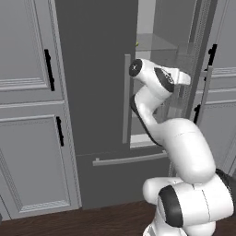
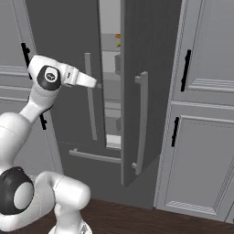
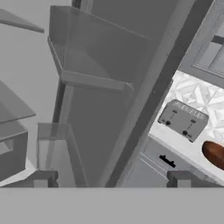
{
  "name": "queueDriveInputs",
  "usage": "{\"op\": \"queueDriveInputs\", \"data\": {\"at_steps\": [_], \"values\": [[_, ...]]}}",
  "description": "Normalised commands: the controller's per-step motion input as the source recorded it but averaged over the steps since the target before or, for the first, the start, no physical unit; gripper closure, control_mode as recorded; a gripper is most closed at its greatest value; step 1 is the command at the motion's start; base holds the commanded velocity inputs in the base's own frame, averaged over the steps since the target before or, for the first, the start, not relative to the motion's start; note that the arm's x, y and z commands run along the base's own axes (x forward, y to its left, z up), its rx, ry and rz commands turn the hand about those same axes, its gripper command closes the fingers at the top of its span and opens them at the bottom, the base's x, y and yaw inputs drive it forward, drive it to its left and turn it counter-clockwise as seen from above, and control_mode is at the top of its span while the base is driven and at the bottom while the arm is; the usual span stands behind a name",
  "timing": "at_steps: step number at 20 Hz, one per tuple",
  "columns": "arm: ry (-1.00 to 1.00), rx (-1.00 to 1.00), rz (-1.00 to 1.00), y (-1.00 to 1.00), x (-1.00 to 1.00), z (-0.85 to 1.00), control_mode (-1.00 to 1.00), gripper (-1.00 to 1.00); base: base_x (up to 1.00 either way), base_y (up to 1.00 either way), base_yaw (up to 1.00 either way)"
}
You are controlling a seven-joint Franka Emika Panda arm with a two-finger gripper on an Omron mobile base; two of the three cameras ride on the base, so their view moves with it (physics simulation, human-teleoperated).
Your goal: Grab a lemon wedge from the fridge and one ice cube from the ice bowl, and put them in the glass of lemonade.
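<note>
Fetching step: the wide-open, empty gripper (image 3: pixel 113 179) is still outside the fridge (image 1: pixel 99 92), facing the inner side of its part-open right door (image 2: pixel 148 87), while the wedge (image 2: pixel 118 44), a yellow speck, lies on a far upper shelf, so next comes an upward reach.

Cabinets (image 1: pixel 27 110): light grey, panelled, full height, standing at both sides of the frame in both base views; right-hand run (image 2: pixel 205 114) likewise. Handles (image 1: pixel 49 69): black, vertical, short bars, one on each door.

Floor (image 1: pixel 106 219): dark brown wood planks, running along the cabinet feet.

Toaster (image 3: pixel 183 120): grey box, two dark knobs on its face, sitting on the counter.

Counter (image 3: pixel 199 96): white with a plain surface, in the hand view's right part.
</note>
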Motion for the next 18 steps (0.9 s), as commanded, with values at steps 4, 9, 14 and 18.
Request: {"op": "queueDriveInputs", "data": {"at_steps": [4,9,14,18], "values": [[0.08,-0.09,-0.23,-0.02,1.0,-0.24,-1.0,-1.0,0.0,0.0,0.0],[0.16,0.0,-0.18,-0.64,0.65,-0.32,-1.0,-1.0,0.0,0.0,0.0],[0.17,0.0,-0.15,-0.98,0.14,-0.09,-1.0,-1.0,0.0,0.0,0.0],[0.15,0.03,-0.1,-1.0,0.0,-0.09,-1.0,-1.0,0.0,0.0,0.0]]}}
